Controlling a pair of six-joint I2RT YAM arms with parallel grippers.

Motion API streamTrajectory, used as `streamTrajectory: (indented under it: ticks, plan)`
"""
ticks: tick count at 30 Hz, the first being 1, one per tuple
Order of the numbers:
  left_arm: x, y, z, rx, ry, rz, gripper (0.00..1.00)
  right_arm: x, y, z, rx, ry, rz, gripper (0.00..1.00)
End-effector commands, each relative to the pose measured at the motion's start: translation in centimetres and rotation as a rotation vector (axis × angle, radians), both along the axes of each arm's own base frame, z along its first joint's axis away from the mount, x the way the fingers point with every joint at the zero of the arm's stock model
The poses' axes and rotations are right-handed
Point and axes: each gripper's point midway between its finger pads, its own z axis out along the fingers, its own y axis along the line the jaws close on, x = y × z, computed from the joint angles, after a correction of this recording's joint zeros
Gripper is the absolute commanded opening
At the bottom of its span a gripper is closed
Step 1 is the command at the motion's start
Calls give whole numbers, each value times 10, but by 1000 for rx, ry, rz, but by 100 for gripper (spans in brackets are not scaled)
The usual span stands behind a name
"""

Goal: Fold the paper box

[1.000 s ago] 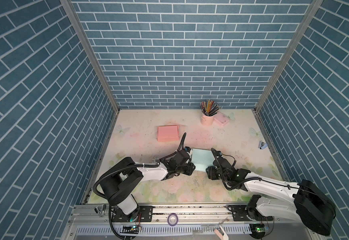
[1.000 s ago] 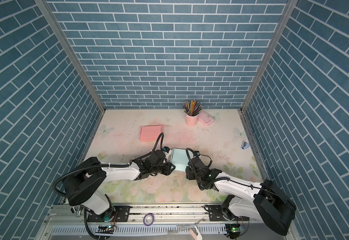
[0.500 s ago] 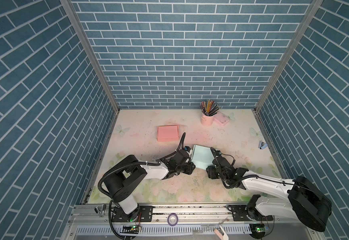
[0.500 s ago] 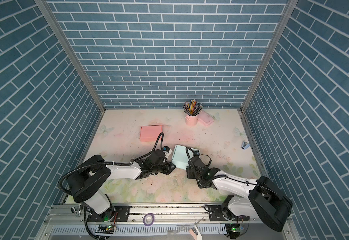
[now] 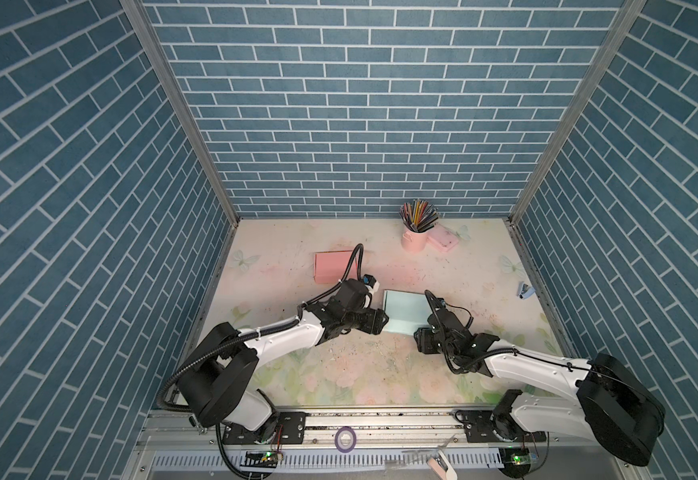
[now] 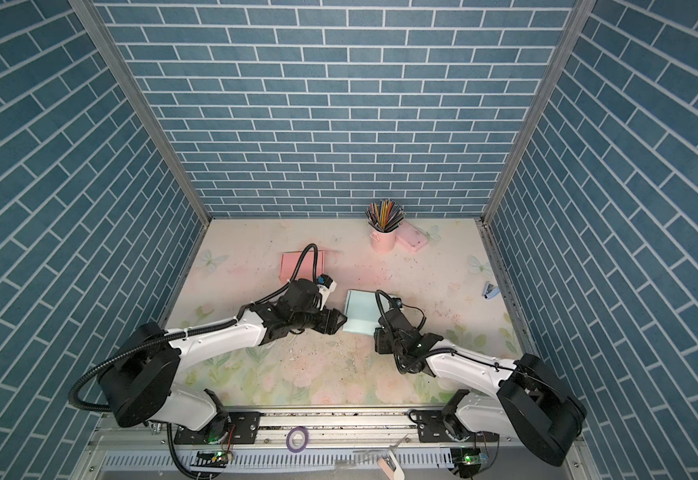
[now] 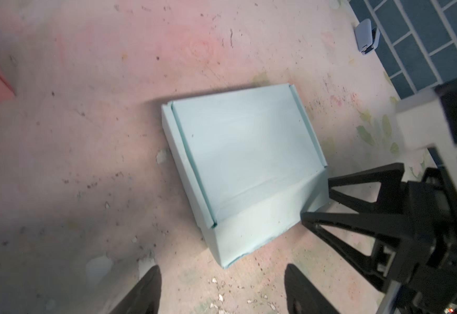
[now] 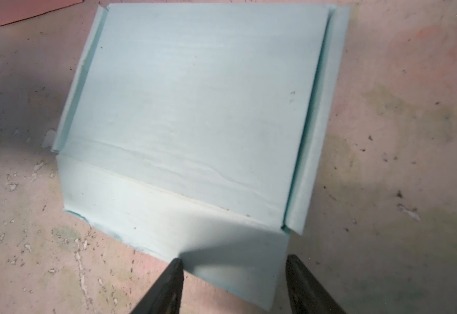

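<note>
The light blue paper box (image 5: 405,311) (image 6: 361,311) lies in the middle of the table. Its lid is down, its side flaps are folded in, and a front flap (image 8: 167,223) slopes toward the near edge. My left gripper (image 5: 382,322) (image 7: 221,267) stands open just off the box's near left corner (image 7: 223,265), holding nothing. My right gripper (image 5: 418,332) (image 8: 233,259) is open too. Its fingers (image 7: 330,187) sit at the near right corner, either side of the front flap's end, and do not close on it.
A flat pink box (image 5: 332,266) lies behind the left arm. A pink cup of pencils (image 5: 415,239) and a pink case (image 5: 442,240) stand at the back. A small blue stapler (image 5: 523,289) sits by the right wall. Paper crumbs (image 7: 219,288) litter the mat near the box.
My left gripper has opened wide and drawn back off the box's corner. The box, tilted half a second ago, now lies flat and square. The right gripper has barely moved.
</note>
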Motion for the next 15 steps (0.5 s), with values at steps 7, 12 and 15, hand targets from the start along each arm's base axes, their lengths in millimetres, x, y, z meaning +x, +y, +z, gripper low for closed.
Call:
streamTrajectory:
  ticks: [7,12,15]
  plan:
    - [74,-43,-17,103,-106,-101,77,6,1,4,0,-18,12,61]
    - [102,-62,-36,142,-122,-123,78,9,3,3,1,-16,15,61]
    - [110,-64,-46,165,-117,-126,79,13,3,2,1,-16,16,61]
